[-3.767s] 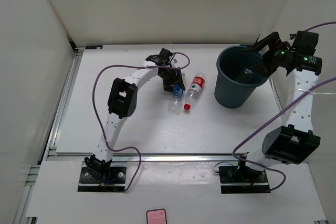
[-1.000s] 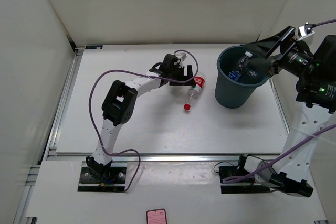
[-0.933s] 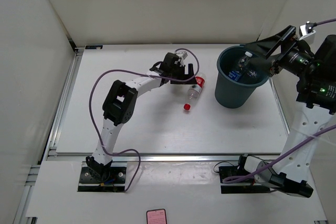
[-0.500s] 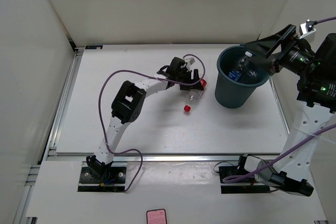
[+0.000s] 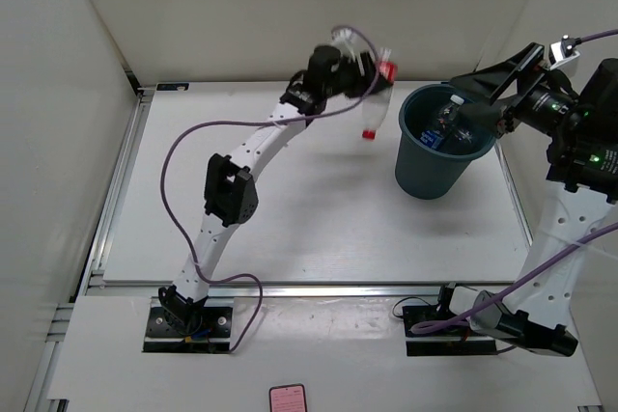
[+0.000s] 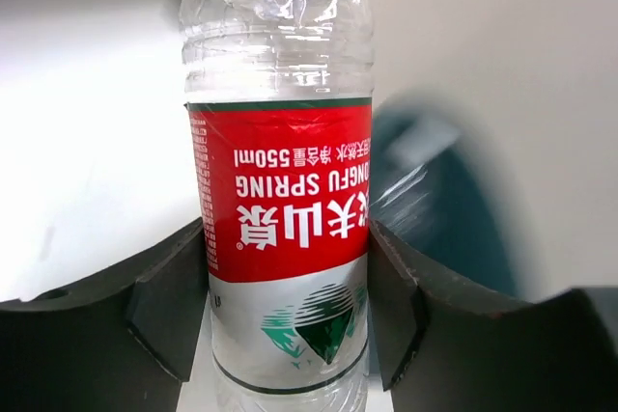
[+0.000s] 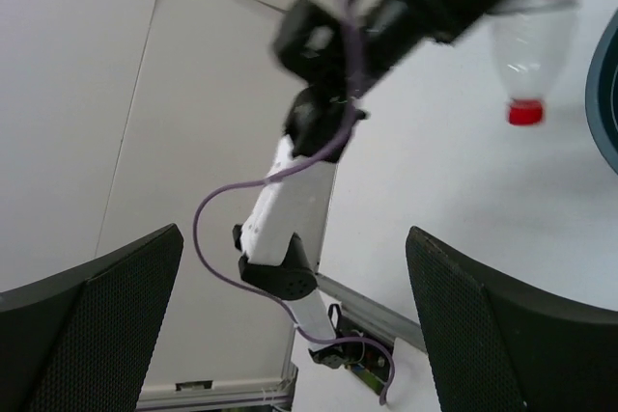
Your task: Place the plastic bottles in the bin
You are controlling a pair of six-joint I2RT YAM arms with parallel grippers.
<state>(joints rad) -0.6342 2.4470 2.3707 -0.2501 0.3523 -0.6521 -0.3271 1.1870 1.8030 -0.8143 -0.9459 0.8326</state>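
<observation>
When taken largest first: one white table (image 5: 338, 229), walled in white on three sides. Two white-and-black arms bolted at its near edge, each trailing a purple cable. One dark teal-grey bin (image 5: 425, 176) upright at the far right of the table, open-topped. Inside it, at least two clear bottles: one blue-labelled bottle (image 5: 433, 139) and a second clear bottle (image 5: 447, 118) glinting just beside it; any count beyond two not to be told. One red-labelled bottle (image 5: 375, 103) up in the air just left of the bin's rim, well clear of the table, hanging upside down with its red cap (image 5: 368, 132) lowest. Clamped across the label by the left gripper (image 5: 372, 69), both dark fingers (image 6: 164, 306) pressed to its sides in the left wrist view. Reads, inverted, "NONGFU SPRING" and "550ml" in white on red, with Chinese characters alongside and a green emblem on the white band. Right gripper (image 5: 470, 103) poised above the bin's mouth, its fingers (image 7: 97, 335) spread wide, nothing between them. One small pink card-like thing (image 5: 287, 398) nearest the camera, between the two arm bases.
</observation>
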